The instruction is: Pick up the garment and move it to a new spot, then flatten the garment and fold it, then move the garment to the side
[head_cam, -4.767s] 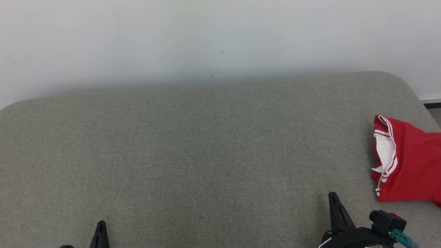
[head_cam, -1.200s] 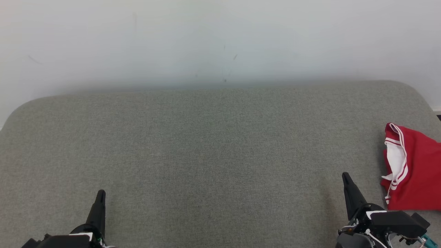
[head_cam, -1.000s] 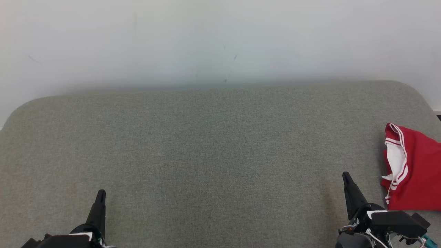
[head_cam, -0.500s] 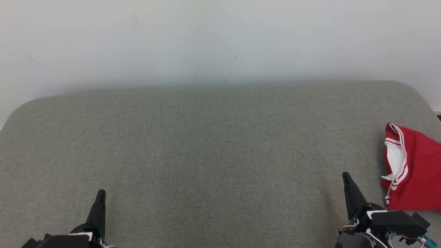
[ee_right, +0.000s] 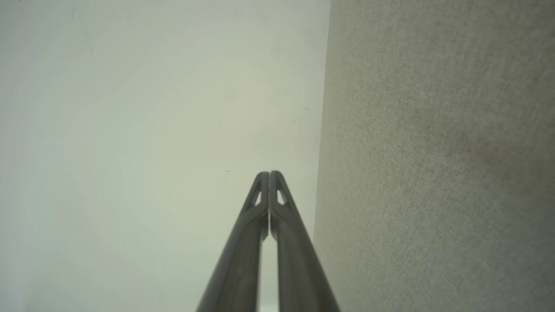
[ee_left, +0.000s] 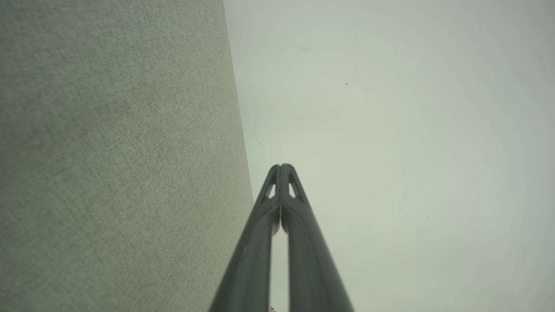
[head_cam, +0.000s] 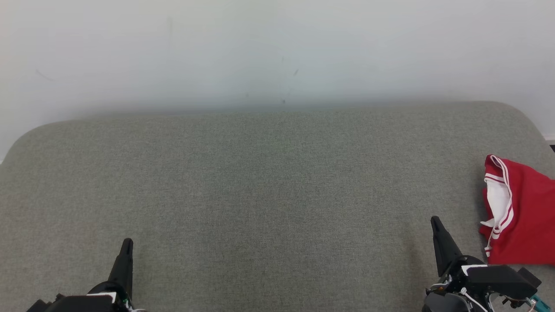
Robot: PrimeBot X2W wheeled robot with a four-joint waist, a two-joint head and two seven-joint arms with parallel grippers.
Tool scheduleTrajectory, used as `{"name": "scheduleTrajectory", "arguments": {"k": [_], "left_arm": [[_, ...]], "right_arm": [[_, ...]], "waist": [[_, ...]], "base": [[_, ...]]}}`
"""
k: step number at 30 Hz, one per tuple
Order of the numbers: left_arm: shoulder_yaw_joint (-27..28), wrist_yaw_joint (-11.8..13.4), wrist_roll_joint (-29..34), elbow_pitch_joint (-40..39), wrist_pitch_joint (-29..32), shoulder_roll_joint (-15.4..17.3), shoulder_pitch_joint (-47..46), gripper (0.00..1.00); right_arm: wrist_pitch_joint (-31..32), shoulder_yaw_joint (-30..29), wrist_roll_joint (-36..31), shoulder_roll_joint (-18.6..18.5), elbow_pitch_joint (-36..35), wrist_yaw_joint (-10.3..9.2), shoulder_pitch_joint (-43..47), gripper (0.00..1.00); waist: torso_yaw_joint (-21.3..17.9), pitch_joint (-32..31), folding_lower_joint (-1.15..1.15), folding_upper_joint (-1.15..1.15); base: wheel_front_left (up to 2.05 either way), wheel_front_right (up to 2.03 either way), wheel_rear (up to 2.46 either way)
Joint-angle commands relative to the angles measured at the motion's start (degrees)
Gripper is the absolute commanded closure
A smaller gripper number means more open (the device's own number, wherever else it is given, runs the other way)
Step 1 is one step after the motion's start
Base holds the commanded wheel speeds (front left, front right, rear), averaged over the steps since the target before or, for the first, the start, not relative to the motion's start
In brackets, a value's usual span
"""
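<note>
The garment (head_cam: 527,216) is red with white stripes and a white lining, folded into a compact pile at the right edge of the grey cushioned surface (head_cam: 269,195); part of it runs off the head view. My right gripper (head_cam: 435,222) stands just left of it, apart from it, fingers shut together on nothing. My left gripper (head_cam: 127,242) rests at the lower left, far from the garment, also shut and empty. In the wrist views the left gripper (ee_left: 281,167) and the right gripper (ee_right: 269,174) each show their tips pressed together, pointing toward the pale wall.
A pale wall (head_cam: 277,47) rises directly behind the grey surface. The surface has rounded back corners, and a strip of floor (head_cam: 550,141) shows past its right edge. Bare grey fabric spans the middle between the two grippers.
Since the oldest frame the camera has shifted and both grippers have risen higher into view. Over the last second nothing has moved.
</note>
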Motion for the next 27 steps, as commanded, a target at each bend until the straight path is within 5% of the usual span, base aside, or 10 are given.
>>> {"name": "scheduleTrajectory", "arguments": {"k": [1,27], "left_arm": [[0.2,-0.21,-0.25,-0.2,0.0,0.28,-0.54,1.0],[0.19,-0.21,-0.26,-0.21,-0.01,0.27,-0.53,1.0]], "right_arm": [[0.17,-0.04,0.12,0.15,-0.11,-0.12,-0.39,1.0],[0.17,-0.03,0.12,0.15,-0.11,-0.12,-0.39,1.0]], "waist": [[0.0,0.0,0.0,0.0],[0.0,0.0,0.0,0.0]], "base": [[0.0,0.0,0.0],[0.0,0.0,0.0]]}}
